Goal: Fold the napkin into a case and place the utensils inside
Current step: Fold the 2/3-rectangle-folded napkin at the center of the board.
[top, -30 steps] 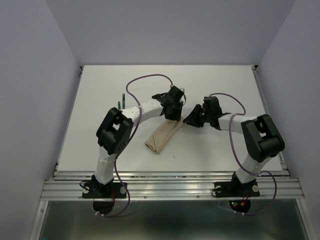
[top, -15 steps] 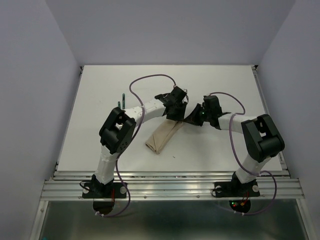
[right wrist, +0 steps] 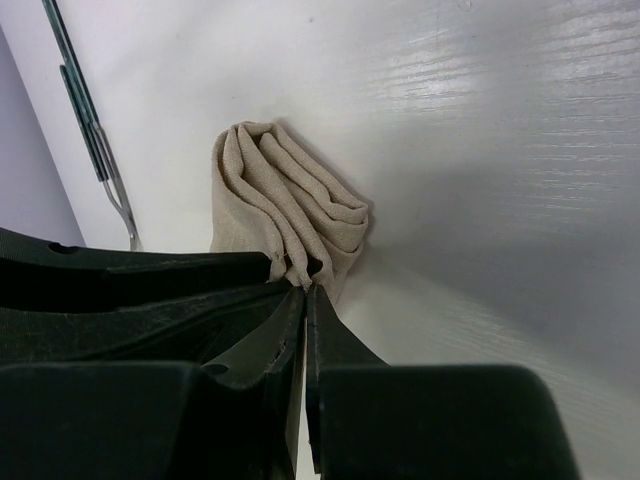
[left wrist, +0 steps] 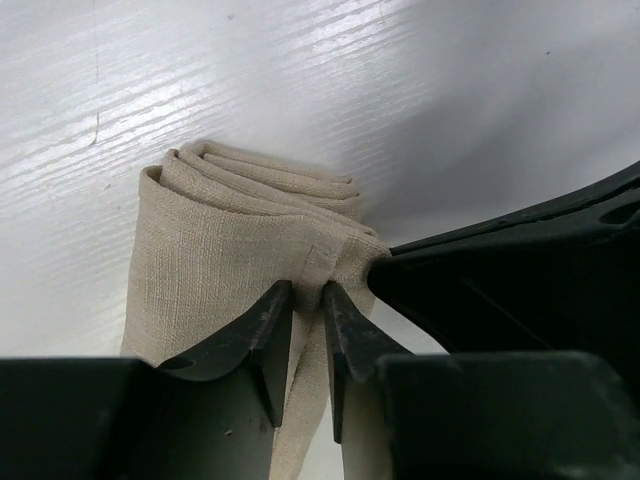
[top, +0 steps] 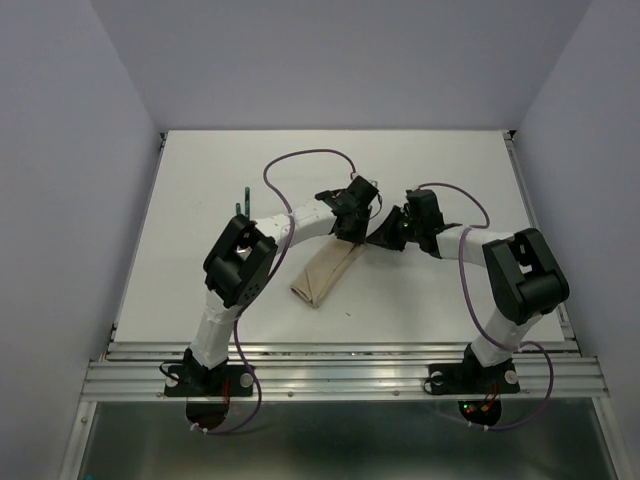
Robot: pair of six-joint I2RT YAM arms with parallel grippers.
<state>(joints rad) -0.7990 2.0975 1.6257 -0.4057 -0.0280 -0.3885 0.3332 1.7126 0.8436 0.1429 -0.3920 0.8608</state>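
The napkin [top: 322, 275] lies folded as a narrow beige case, slanting from near left to far right. Both grippers meet at its far end. My left gripper [top: 352, 232] comes from the left. In the left wrist view its jaws [left wrist: 308, 290] pinch a raised ridge of the napkin [left wrist: 220, 240]. My right gripper [top: 382, 238] comes from the right. Its jaws [right wrist: 305, 290] are shut, with the folded edge of the napkin [right wrist: 290, 200] caught at their tips. The utensils [top: 240, 204], with dark green handles, lie far left; the right wrist view shows them [right wrist: 85, 120] behind the cloth.
The white table [top: 450, 180] has a raised rail along its near edge [top: 340, 350]. Purple cables loop above both arms. My two grippers stand almost touching, each one's black body filling part of the other's wrist view.
The right gripper has shut on the napkin's far end. The left gripper shifted slightly right and narrowed onto a fold of cloth. The napkin's near part has not moved.
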